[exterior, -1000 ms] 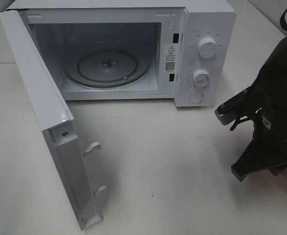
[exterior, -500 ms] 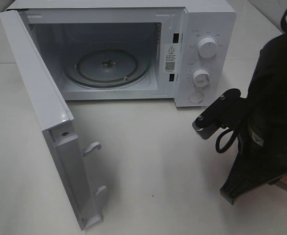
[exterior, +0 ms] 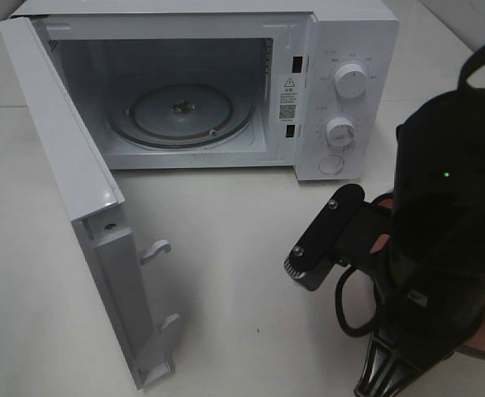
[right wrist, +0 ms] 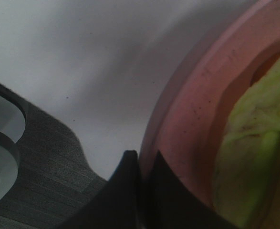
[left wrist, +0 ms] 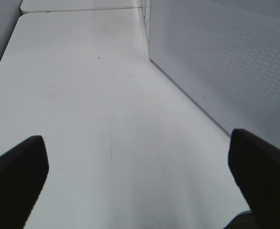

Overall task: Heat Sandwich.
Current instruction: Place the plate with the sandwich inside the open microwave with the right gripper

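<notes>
- The right gripper (right wrist: 142, 155) has its fingers pressed together on the rim of the pink plate (right wrist: 197, 109). The rim runs straight into the seam between them.
- The sandwich (right wrist: 249, 143) lies on that plate, just past the fingertips and inside the rim. Only pale green lettuce and a sliver of orange-brown crust show, so its long axis and which way it points cannot be told.
- Beside and below the fingertips is the white table (exterior: 250, 215). It is matte, with a few small dark specks, and a soft grey shadow lies along the plate's outer edge.
- The left gripper (left wrist: 135, 136) has its fingers spread wide, with nothing but bare tabletop between them. A white panel (left wrist: 225, 62) with a fine dotted pattern stands on the table beyond one finger.
- In the high view the black right arm (exterior: 440, 248) covers its gripper and most of the plate.
- Farther ahead stands the white microwave (exterior: 354, 50), its door (exterior: 60, 149) swung wide and the glass turntable (exterior: 180, 112) bare. Two knobs (exterior: 350, 81) sit on its front panel.
- A joint line (left wrist: 82, 10) crosses the tabletop at the far end.
</notes>
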Robot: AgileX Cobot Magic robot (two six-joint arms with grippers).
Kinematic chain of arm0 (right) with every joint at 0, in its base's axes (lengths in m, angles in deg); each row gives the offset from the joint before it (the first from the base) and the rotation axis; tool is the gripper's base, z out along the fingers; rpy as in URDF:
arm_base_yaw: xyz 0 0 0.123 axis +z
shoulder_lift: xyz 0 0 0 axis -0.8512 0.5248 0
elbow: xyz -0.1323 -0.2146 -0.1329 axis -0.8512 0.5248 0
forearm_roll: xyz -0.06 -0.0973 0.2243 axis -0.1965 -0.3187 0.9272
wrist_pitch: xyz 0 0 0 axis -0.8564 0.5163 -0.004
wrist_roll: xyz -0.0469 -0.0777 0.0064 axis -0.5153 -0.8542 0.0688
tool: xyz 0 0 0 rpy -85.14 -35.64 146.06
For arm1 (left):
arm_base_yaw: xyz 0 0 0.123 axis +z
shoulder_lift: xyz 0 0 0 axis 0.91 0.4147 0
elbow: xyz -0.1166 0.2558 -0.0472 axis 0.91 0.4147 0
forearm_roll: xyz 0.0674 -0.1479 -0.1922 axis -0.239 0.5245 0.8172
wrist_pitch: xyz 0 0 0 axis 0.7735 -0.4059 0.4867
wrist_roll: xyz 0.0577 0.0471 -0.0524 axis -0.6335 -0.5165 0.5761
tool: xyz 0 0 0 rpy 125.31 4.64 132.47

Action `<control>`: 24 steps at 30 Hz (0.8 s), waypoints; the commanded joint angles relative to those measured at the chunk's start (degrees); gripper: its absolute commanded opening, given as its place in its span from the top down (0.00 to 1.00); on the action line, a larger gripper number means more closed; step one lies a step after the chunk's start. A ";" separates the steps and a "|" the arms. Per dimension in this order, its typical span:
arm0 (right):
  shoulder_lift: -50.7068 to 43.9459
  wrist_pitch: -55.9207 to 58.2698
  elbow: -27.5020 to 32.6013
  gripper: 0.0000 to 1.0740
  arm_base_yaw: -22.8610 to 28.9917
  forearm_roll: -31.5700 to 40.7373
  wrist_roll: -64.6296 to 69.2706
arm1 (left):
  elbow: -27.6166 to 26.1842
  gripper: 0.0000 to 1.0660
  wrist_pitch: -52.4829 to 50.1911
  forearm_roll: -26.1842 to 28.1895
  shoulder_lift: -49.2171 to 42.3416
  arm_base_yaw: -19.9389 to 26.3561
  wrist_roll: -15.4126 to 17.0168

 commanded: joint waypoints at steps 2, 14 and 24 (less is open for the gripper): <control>-0.52 1.43 0.23 1.00 2.52 -1.09 0.57 | 0.11 0.08 -0.06 0.23 -1.60 -0.06 0.00; -0.52 0.69 0.23 1.00 8.37 -3.72 -3.55 | 0.11 0.08 -0.06 0.23 -1.60 -0.06 0.00; -0.52 -2.41 0.23 1.00 8.37 -7.96 -11.92 | 0.11 0.08 -0.06 0.23 -1.60 -0.06 0.00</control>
